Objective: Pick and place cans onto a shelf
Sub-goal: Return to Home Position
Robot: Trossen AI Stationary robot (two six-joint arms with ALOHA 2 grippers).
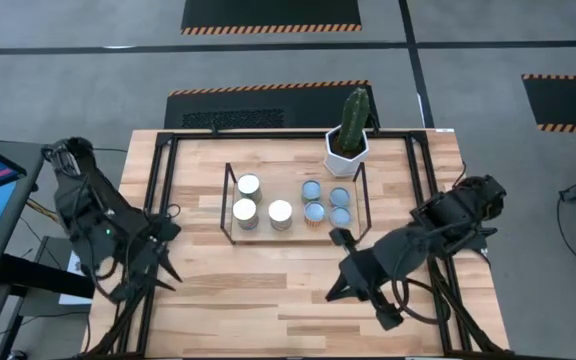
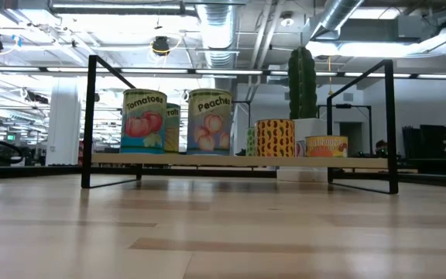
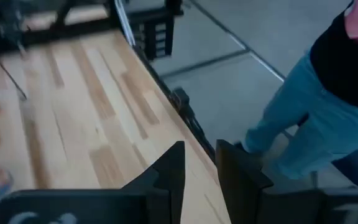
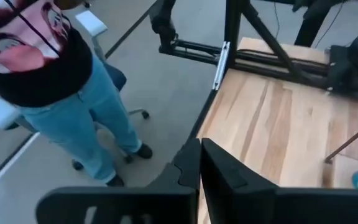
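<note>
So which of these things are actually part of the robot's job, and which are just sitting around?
Part of the job: the cans, all seven on the shelf; the left gripper and right gripper, both empty, clear of it.
Just around: the cactus pot by the shelf; the black frame rails; a person standing nearby.

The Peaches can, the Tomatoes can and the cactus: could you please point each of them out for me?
Peaches can (image 2: 210, 121), low view, middle of its label.
Tomatoes can (image 2: 144, 121), low view, middle of its label.
cactus (image 2: 302, 81), low view, green stem.
</note>
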